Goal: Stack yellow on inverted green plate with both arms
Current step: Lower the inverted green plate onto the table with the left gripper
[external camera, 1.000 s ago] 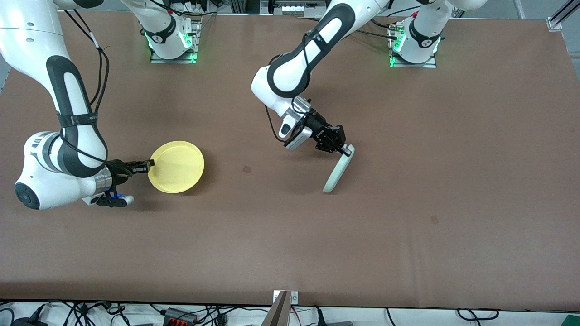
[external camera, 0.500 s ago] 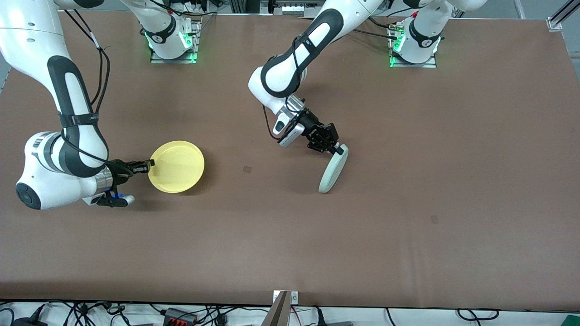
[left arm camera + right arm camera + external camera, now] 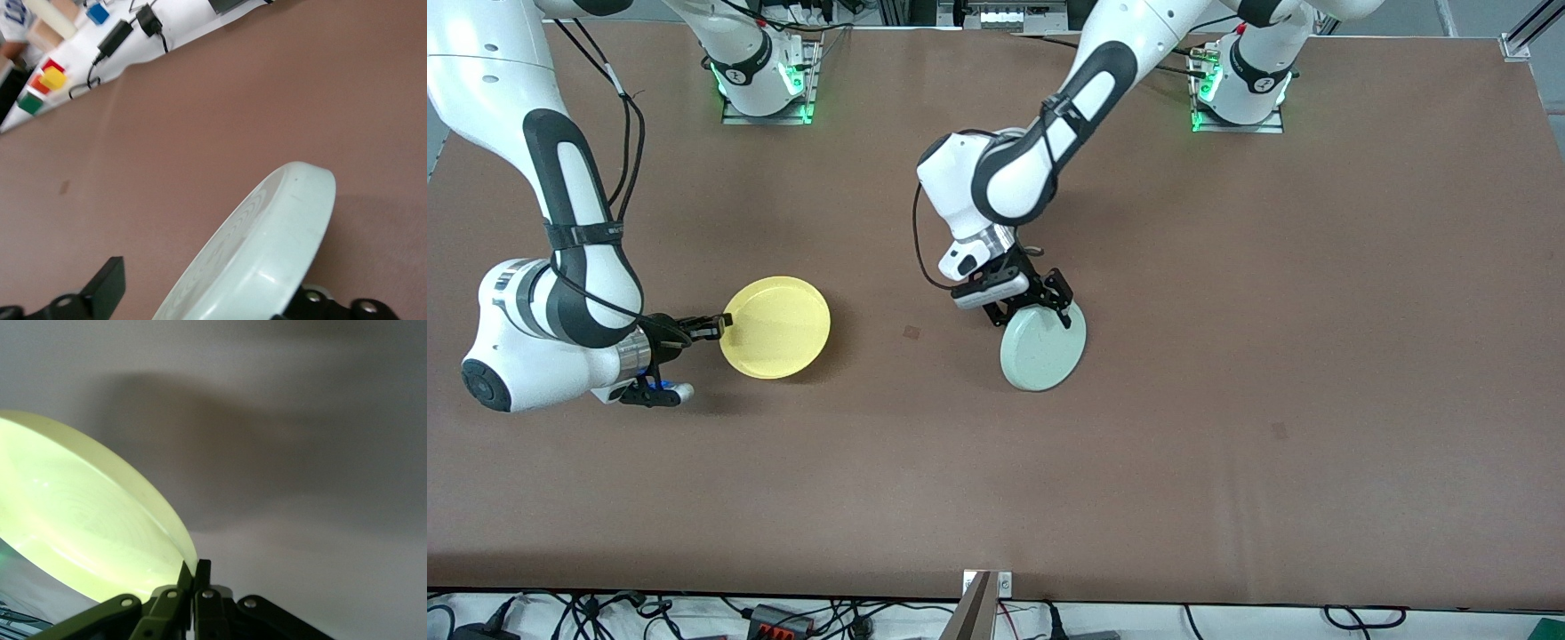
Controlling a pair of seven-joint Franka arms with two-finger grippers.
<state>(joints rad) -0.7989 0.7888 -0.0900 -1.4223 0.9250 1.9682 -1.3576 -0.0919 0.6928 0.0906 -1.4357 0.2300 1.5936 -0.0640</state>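
Observation:
The pale mint-green plate point(image 3: 1043, 348) lies bottom up on the brown table near its middle. My left gripper point(image 3: 1032, 311) is open, low over the plate's rim that is farther from the front camera. In the left wrist view the green plate point(image 3: 267, 233) sits between the spread jaws of the left gripper point(image 3: 213, 297), with a gap to one finger point(image 3: 103, 290). The yellow plate point(image 3: 775, 327) is rim up toward the right arm's end of the table. My right gripper point(image 3: 716, 327) is shut on its rim, which also shows in the right wrist view point(image 3: 195, 568) with the yellow plate point(image 3: 80, 513).
The brown table point(image 3: 1227, 267) has small dark marks point(image 3: 911, 332) between the plates and nearer the camera toward the left arm's end point(image 3: 1279, 430). A metal post point(image 3: 978, 609) and cables stand at the table's near edge. Coloured blocks point(image 3: 52, 79) lie off the table.
My left gripper swung the green plate from standing on its edge to bottom up on the table, and its jaws have opened. The right gripper and yellow plate barely moved.

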